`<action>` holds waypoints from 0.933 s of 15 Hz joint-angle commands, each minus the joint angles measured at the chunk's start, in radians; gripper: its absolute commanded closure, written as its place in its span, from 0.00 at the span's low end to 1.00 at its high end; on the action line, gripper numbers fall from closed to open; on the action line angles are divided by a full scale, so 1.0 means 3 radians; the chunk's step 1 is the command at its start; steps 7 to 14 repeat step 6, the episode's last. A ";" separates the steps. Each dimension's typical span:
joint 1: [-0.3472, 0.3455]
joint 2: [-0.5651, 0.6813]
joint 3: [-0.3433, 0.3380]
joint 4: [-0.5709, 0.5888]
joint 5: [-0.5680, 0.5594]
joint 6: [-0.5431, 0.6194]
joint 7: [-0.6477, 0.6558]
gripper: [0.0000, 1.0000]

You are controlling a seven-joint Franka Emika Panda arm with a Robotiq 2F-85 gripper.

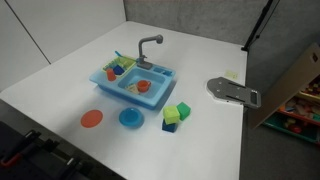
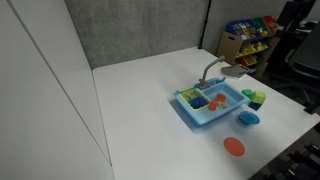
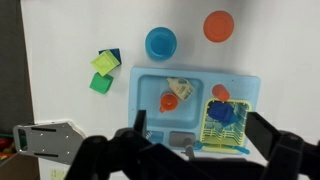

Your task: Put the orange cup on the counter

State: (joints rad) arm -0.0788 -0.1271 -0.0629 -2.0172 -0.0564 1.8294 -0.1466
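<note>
The orange cup (image 3: 168, 101) lies in the open basin of the blue toy sink (image 3: 150, 75), next to a pale toy item. It also shows in both exterior views (image 1: 143, 87) (image 2: 217, 102). A redder toy piece (image 3: 220, 92) sits at the edge of the yellow rack. My gripper (image 3: 199, 128) is open and empty, well above the sink, with its fingers spread over the faucet side. The arm shows in the second exterior view. The white counter (image 1: 60, 85) surrounds the sink.
A flat orange disc plate (image 3: 218, 25) and a blue round bowl (image 3: 160, 42) lie on the counter beside the sink. Green and blue blocks (image 3: 103, 72) stand near its corner. A grey metal piece (image 1: 232, 90) lies near the counter edge. A yellow rack (image 3: 228, 122) holds a blue item.
</note>
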 commanded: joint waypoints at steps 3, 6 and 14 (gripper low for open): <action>0.0019 -0.0001 -0.0020 0.0006 -0.0002 -0.0007 0.0002 0.00; 0.0019 0.0006 -0.0020 -0.0002 -0.0002 -0.0007 0.0002 0.00; 0.0019 0.0006 -0.0020 -0.0002 -0.0002 -0.0007 0.0002 0.00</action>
